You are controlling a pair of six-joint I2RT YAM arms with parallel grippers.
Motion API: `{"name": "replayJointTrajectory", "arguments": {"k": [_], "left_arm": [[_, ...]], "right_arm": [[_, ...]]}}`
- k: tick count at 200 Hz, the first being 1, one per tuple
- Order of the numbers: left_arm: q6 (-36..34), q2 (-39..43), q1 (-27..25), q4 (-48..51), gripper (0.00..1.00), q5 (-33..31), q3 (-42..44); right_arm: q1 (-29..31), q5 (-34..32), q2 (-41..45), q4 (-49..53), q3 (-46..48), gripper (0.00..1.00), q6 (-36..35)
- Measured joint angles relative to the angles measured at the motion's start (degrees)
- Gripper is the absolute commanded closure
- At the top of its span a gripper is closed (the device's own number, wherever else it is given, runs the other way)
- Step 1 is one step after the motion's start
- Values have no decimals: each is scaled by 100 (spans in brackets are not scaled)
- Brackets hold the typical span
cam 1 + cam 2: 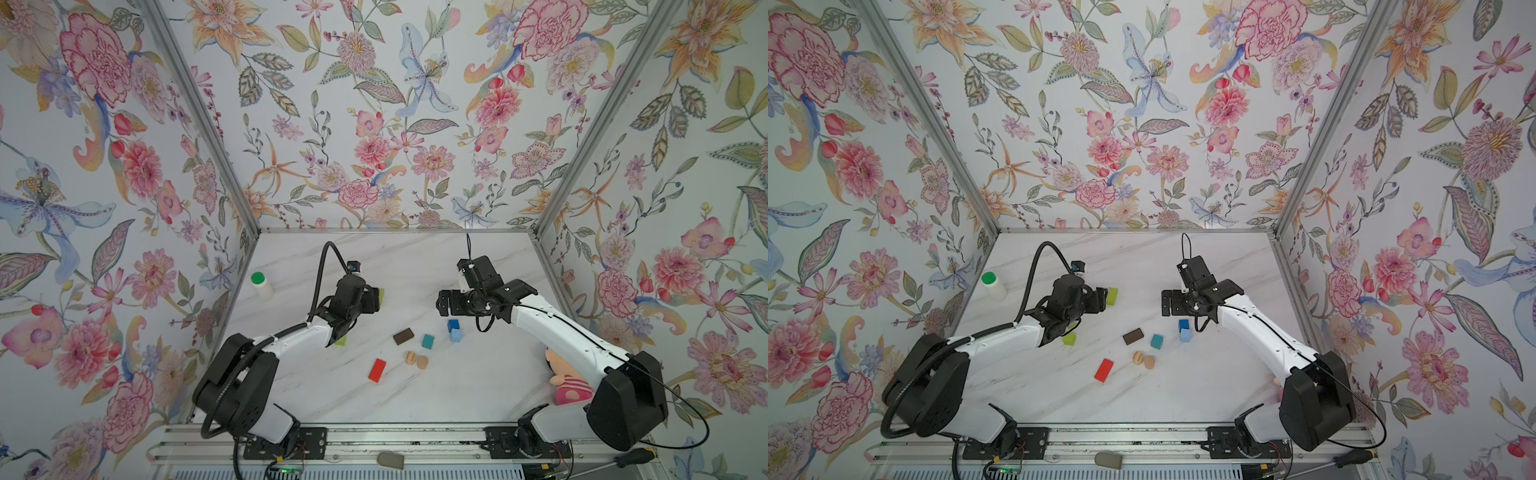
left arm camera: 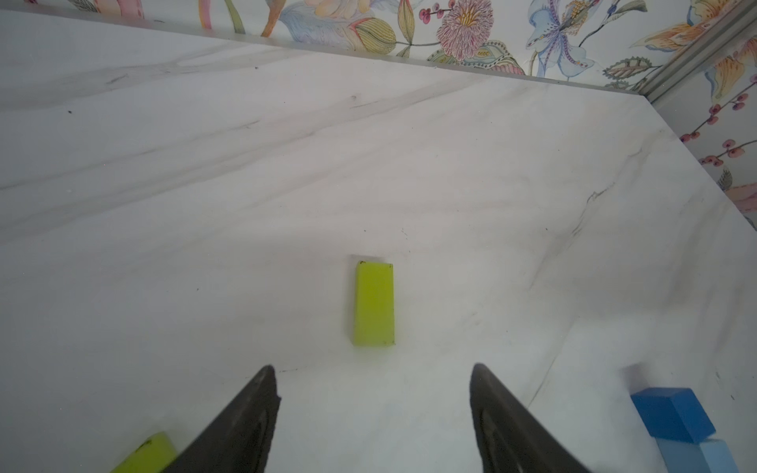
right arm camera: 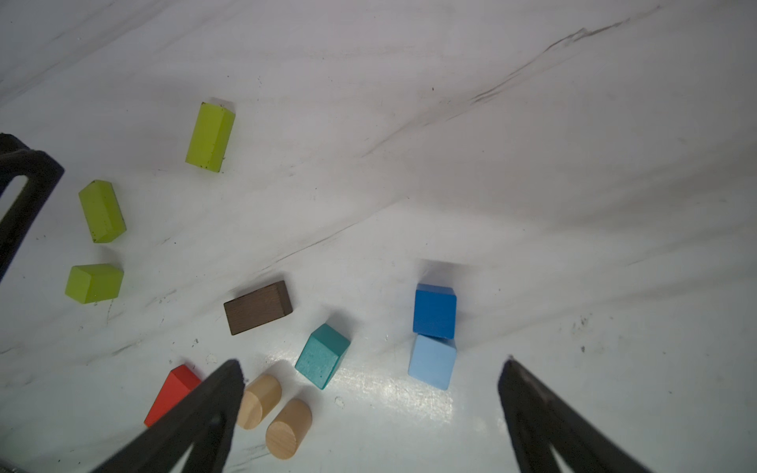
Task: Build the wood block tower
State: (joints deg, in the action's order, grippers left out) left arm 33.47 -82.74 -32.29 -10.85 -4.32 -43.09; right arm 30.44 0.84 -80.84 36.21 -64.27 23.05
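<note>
Here, left pincer [image 2: 372, 368] and right pincer [image 3: 371, 361] gape empty, while left arm [image 1: 291, 336] half-hides 1 yellow-green block [image 1: 341, 341].

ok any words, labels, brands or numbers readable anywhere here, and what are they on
No text can be read in any view.
The wood blocks: plain painted or bare faces, no letters or numbers.
The white bottle: no label can be made out.
The plush doll: mostly hidden behind the arm, no print visible.

Table [image 3: 532, 164] glossy marble-look; 2 tan cylinders [image 3: 264, 397] bare wood; brown block [image 3: 258, 307] matt.
</note>
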Motion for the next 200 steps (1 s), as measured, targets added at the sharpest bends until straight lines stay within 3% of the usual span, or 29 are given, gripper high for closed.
{"name": "replayJointTrajectory", "arguments": {"k": [20,94,200], "left_arm": [[-55,732,-111,42,1,-125,522],[-157,3335,-374,595,1,-516,1576],[-111,4365,-411,1123,1,-490,2424]], "right_arm": [[219,-42,-31,22,0,1,90],[1106,-304,-636,46,-184,1,452],[1919,-472,-1327,170,-411,1,811]]}}
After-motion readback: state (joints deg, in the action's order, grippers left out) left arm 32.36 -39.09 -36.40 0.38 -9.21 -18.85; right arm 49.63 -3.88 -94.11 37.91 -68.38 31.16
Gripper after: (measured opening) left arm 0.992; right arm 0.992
